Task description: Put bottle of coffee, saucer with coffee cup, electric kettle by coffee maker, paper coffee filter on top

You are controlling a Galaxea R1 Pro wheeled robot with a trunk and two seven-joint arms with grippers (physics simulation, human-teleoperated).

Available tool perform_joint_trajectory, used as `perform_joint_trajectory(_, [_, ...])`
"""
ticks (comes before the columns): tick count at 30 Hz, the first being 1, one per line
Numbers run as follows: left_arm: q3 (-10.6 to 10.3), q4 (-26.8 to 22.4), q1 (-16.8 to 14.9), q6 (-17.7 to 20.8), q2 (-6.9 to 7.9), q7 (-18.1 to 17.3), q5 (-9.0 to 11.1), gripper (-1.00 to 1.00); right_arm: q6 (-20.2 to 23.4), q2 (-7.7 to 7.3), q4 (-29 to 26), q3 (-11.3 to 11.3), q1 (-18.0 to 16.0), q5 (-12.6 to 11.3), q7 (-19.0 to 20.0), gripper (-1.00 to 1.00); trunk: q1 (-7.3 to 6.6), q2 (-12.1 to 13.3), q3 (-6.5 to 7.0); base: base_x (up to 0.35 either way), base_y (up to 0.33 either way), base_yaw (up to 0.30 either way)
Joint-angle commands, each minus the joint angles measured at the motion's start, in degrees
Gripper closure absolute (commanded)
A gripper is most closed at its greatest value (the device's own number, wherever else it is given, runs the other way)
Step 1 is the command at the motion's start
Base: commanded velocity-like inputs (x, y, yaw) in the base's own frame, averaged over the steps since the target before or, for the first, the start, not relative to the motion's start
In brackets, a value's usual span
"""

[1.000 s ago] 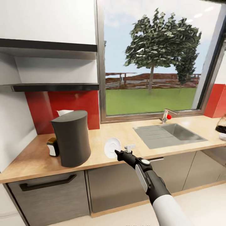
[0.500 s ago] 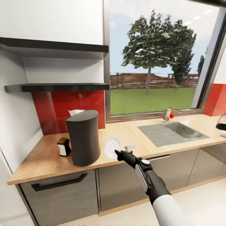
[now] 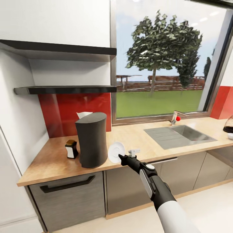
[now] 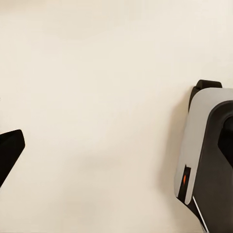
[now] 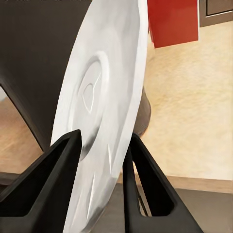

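White saucer, dark grey coffee maker, red backsplash

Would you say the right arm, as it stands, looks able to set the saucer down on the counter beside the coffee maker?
Probably yes: the right tool holds the saucer on edge just right of the coffee maker, with bare countertop beyond it.

Bright, even daylight render, light reading as coming from the window. Soft shadows under the shelves and beside the coffee maker on the tabletop. Mild wide-angle bending at head view edges. Slight softness and jagged edges throughout. Left wrist view flat, low contrast. Saucer close up, faint sheen, sharp.
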Motion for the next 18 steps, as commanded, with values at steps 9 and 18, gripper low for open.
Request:
perform_joint_trajectory(9, [0.39,-0.11,0.02,0.36,-0.07,-0.01,0.01,-1.0,0.44,0.0,0.01,-0.02,-0.01,-0.5,0.05,1.0,0.02,-0.04,-0.03,-0.108,0.125,-0.225])
perform_joint_trajectory(18, [0.39,-0.11,0.04,0.33,-0.1,-0.01,0.01,-1.0,0.44,0.0,0.01,-0.02,-0.01,-0.5,0.05,1.0,0.02,-0.04,-0.03,-0.059,0.305,-0.264])
